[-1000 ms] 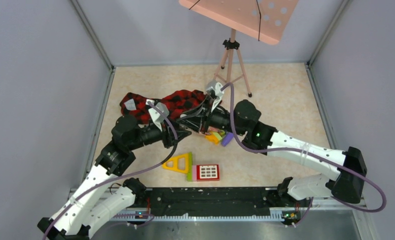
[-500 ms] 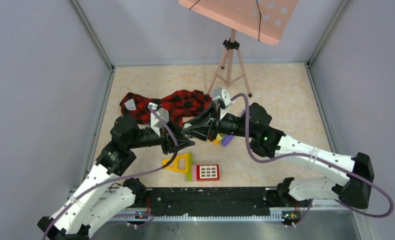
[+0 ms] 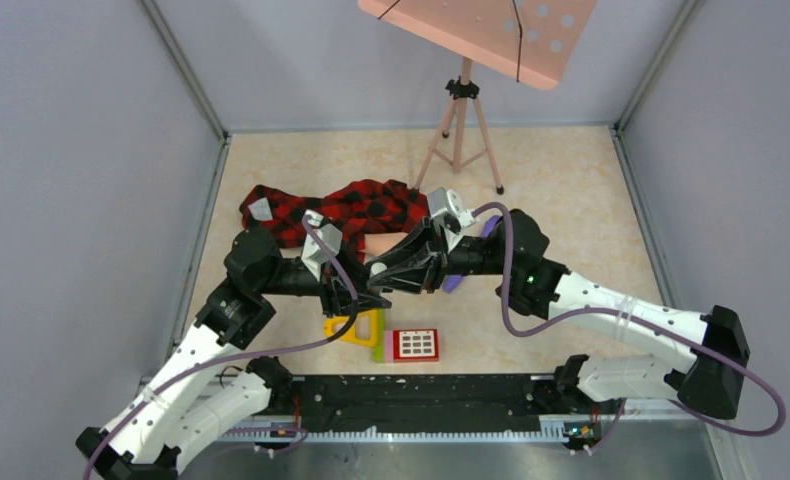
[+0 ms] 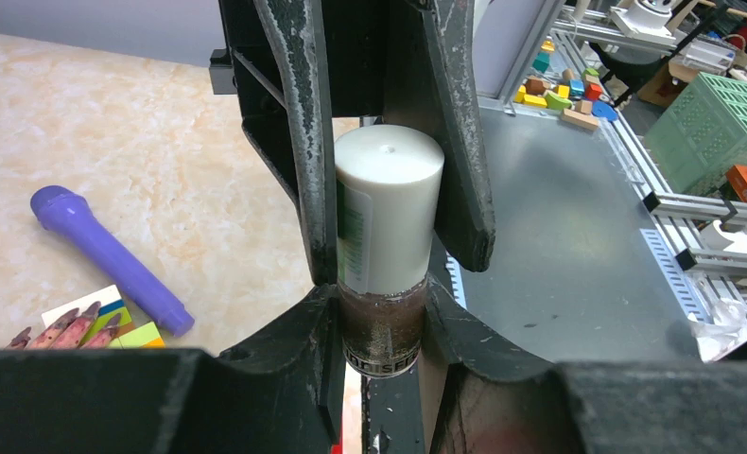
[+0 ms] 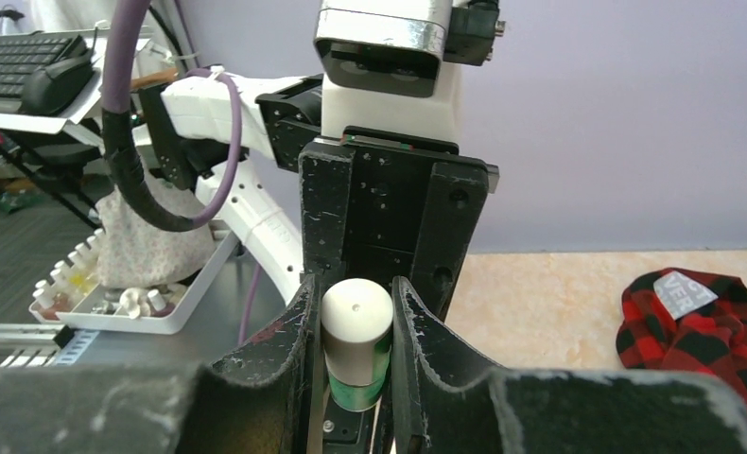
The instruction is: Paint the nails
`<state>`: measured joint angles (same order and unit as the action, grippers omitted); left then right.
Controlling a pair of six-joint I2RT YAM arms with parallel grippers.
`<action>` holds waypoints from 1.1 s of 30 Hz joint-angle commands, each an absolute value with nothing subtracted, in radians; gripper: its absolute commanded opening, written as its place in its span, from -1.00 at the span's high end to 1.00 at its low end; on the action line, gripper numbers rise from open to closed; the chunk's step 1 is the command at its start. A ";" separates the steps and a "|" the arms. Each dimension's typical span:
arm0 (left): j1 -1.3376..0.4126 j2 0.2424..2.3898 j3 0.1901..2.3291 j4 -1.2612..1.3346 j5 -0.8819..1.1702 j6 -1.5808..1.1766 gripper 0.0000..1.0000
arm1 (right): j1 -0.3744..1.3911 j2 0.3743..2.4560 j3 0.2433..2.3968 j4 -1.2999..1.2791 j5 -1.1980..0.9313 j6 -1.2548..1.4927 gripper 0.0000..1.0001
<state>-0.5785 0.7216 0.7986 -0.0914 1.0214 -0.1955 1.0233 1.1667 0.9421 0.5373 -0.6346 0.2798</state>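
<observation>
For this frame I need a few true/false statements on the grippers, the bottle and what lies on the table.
1. Both the left gripper and the right gripper are shut on the same small bottle. True.
2. The bottle is uncapped. False: its white cap is on, between the right gripper's fingers.
3. A purple toy lies on the table. True.
4. The plaid sleeve lies at the table's near edge, by the arm bases. False: it lies farther back, beyond the grippers.
5. A tripod stands at the back of the table. True.
</observation>
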 commanded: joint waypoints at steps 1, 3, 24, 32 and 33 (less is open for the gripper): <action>-0.577 0.737 0.819 -0.055 1.030 -0.212 1.00 | 1.029 1.148 0.951 0.642 -0.758 0.270 1.00; -0.577 0.735 0.818 -0.055 1.024 -0.210 1.00 | 1.029 1.149 0.949 0.635 -0.767 0.262 1.00; -0.577 0.640 0.807 -0.147 0.516 -0.126 1.00 | 1.031 1.109 0.857 0.620 -0.091 0.397 -0.52; -0.577 0.654 0.817 -0.183 0.414 -0.121 1.00 | 1.083 1.176 0.935 0.597 -0.044 0.357 -0.40; -0.578 0.656 0.819 -0.186 0.408 -0.122 1.00 | 1.092 1.184 0.945 0.584 -0.029 0.347 -0.39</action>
<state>-0.5812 0.6487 0.7982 -0.1955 0.4789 -0.1307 1.0515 1.1599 0.8612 0.5762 -0.0872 0.3756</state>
